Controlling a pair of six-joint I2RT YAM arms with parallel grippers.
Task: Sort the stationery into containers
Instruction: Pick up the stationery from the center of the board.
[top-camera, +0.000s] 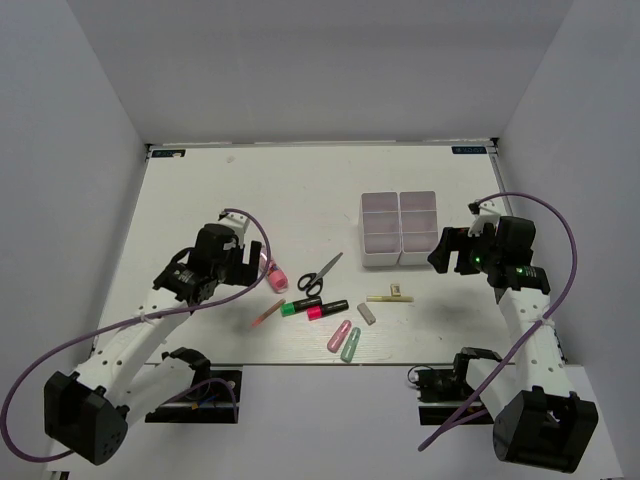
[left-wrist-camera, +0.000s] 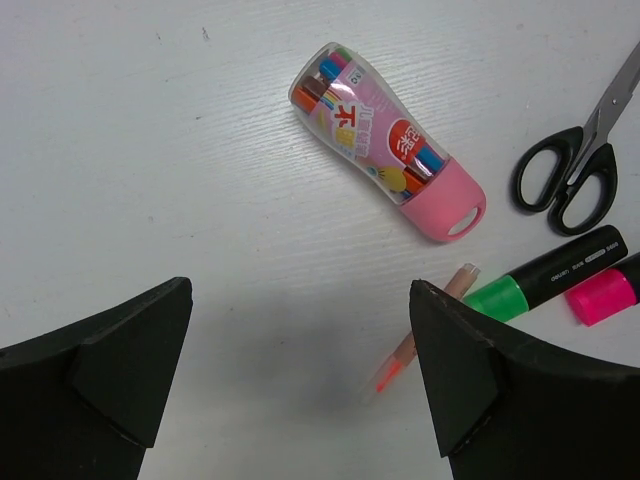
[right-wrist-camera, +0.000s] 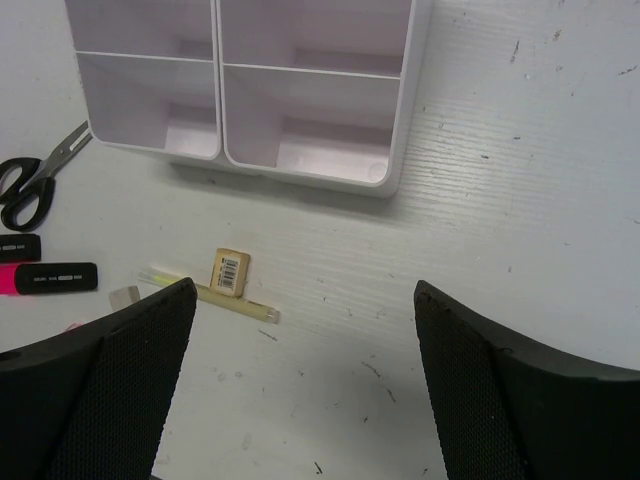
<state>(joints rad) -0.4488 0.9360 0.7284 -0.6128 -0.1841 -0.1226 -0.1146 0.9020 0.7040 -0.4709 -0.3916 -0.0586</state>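
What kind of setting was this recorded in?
Probably a robotics lab test cell rather than a real desk: a white table boxed in by plain grey walls, a left arm and right arm bolted at its near edge, and scissors laid out by trays.

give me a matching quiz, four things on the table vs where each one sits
Things
1. scissors
2. pink pen case
3. trays
4. yellow pen

Places
A. farthest back of the four
B. just ahead of the open left tool
C. right in front of the trays, on their near side
D. just beyond the highlighters, blades pointing toward the trays

Pairs: 1-D, 2-B, 3-A, 4-C
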